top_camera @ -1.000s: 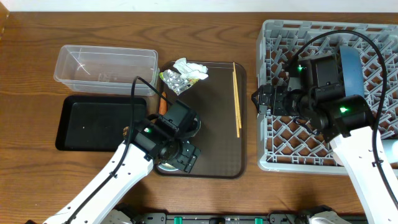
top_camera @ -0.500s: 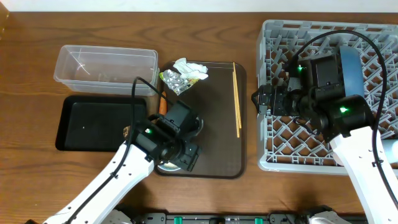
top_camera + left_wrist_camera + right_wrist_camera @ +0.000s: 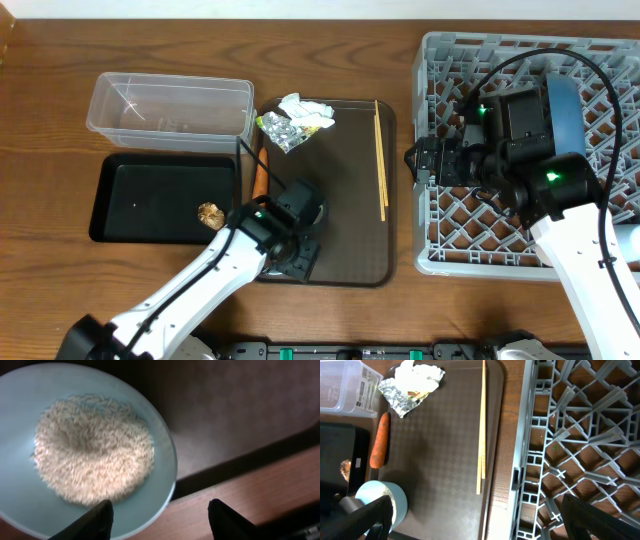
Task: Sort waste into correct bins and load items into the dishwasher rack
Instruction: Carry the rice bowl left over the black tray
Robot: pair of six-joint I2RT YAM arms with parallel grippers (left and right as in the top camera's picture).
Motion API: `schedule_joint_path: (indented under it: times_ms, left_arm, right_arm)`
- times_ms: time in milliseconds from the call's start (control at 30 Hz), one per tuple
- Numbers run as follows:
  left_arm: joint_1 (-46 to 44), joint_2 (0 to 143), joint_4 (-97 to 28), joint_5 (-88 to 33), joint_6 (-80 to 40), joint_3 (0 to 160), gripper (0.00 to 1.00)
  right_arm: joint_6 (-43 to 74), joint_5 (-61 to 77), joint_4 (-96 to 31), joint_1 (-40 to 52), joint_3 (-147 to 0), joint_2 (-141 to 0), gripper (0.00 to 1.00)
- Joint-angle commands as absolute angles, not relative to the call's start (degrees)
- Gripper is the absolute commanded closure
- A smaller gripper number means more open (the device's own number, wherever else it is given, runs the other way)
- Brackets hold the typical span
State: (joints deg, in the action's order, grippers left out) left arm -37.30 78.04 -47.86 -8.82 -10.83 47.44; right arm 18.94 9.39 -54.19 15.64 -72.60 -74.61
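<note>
We saw the left claw (image 3: 164, 512) low over the near left corner of the flat brown serving tray (image 3: 345, 220). Its fingers were moderately apart astride the rim of the small light-blue cup (image 3: 165, 460), which stood just inside the tray's edge; we could not tell whether either finger touched it. Bare tray lay open between the cup and the thin wooden chopsticks (image 3: 380, 160) along the right side. The cup held a mound of white rice grains (image 3: 92, 450). The small orange carrot (image 3: 260, 180) lay by the tray's left edge, with the crumpled silvery foil wrapper (image 3: 280, 130) and crumpled white paper (image 3: 305, 108) at its far end. Left of it sat the clear plastic rectangular tub (image 3: 170, 105) and the shallow black rectangular tray (image 3: 150, 195), which held a brown food lump (image 3: 210, 213). The right claw (image 3: 477, 519) gaped wide and empty above the left edge of the large light-grey plastic rack (image 3: 440, 60), where a large blue plate (image 3: 565, 110) showed. All rested on a brown wooden table (image 3: 60, 60).
</note>
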Motion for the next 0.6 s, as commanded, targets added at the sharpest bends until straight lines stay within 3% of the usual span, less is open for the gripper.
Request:
schedule_joint_path:
  times_ms: [0, 200, 567]
  left_arm:
    - [-37.6, 80.7, -47.0, -8.4, -11.6, 46.3, 0.45]
    - [-40.8, 86.8, -44.8, -8.3, -10.4, 46.3, 0.53]
    - [-42.3, 92.8, -42.3, -3.2, -10.3, 46.3, 0.81]
  right_arm:
    - [19.7, 9.2, -54.2, 15.4, -73.1, -74.1, 0.01]
    - [19.7, 9.2, -54.2, 15.4, -73.1, -74.1, 0.01]
    - [19.7, 9.2, -54.2, 15.4, -73.1, -74.1, 0.01]
